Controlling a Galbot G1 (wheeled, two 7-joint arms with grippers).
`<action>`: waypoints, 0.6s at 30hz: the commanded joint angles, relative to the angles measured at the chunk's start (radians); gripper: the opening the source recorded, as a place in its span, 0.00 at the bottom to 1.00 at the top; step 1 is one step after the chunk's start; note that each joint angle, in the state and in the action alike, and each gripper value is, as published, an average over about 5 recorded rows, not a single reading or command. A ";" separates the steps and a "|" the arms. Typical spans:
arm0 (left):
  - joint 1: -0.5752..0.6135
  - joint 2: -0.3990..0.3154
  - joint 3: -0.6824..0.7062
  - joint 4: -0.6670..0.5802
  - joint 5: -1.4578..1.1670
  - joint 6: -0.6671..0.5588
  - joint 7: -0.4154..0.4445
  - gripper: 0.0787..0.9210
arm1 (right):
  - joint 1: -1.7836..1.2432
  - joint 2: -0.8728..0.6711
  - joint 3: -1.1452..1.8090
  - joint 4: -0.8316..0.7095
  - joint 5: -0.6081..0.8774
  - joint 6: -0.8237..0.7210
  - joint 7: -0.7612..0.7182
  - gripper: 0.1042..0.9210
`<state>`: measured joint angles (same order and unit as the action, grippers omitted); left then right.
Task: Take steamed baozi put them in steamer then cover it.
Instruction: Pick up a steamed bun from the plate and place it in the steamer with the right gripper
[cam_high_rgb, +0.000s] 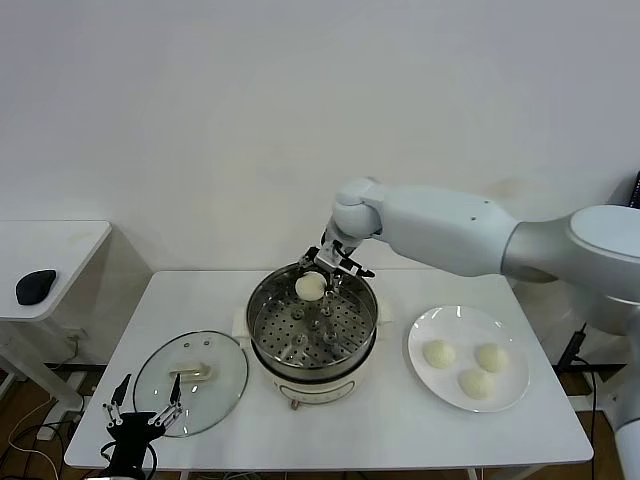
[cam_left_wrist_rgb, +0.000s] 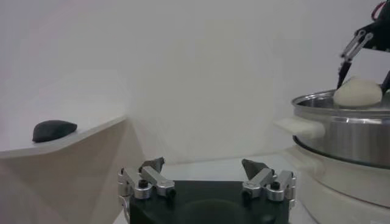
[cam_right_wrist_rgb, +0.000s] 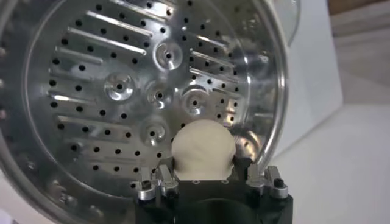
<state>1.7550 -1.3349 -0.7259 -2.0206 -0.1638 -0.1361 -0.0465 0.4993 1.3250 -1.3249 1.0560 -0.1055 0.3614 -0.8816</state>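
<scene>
**A:** Going left to right, where did you stand on the task?

**B:** You hadn't started covering. The lid (cam_high_rgb: 191, 382) lay flat on the table (cam_high_rgb: 400, 430), left of the steamer, a clear glass disc with a metal rim and a cream handle. Your left gripper (cam_high_rgb: 140, 410) sat parked at the table's near edge just beside the lid, fingers spread wide and holding nothing.

**A:** And the steamer?

**B:** The steamer (cam_high_rgb: 313, 335) stood in the middle, a shiny steel pot on a cream base, its perforated tray bare. Your right gripper (cam_high_rgb: 330, 268) hung over the far rim with one bun (cam_high_rgb: 310, 286) between its fingers. The wrist view showed that bun (cam_right_wrist_rgb: 203, 149) seated between the fingers (cam_right_wrist_rgb: 164, 179), above the holed tray; I judged you were holding it, possibly at the point of letting go, though I couldn't tell if it touched the tray.

**A:** What was left?

**B:** Three buns (cam_high_rgb: 477, 366) waited on the white plate (cam_high_rgb: 430, 385) at the right, smooth, pale and domed. So, by my reckoning: one bun nearly in, three to move, then the lid.
</scene>
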 joint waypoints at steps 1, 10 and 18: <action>-0.002 0.002 -0.002 0.004 -0.001 0.000 0.001 0.88 | -0.057 0.056 -0.001 -0.092 -0.109 0.094 0.023 0.62; 0.000 -0.002 -0.008 0.002 -0.003 -0.001 0.001 0.88 | -0.065 0.053 0.009 -0.101 -0.147 0.129 0.051 0.74; 0.000 -0.002 -0.007 -0.005 -0.002 0.000 0.002 0.88 | 0.115 -0.072 -0.005 0.136 0.114 -0.118 -0.067 0.88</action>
<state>1.7551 -1.3377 -0.7339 -2.0237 -0.1663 -0.1366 -0.0455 0.5030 1.3274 -1.3217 1.0385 -0.1530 0.4135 -0.8716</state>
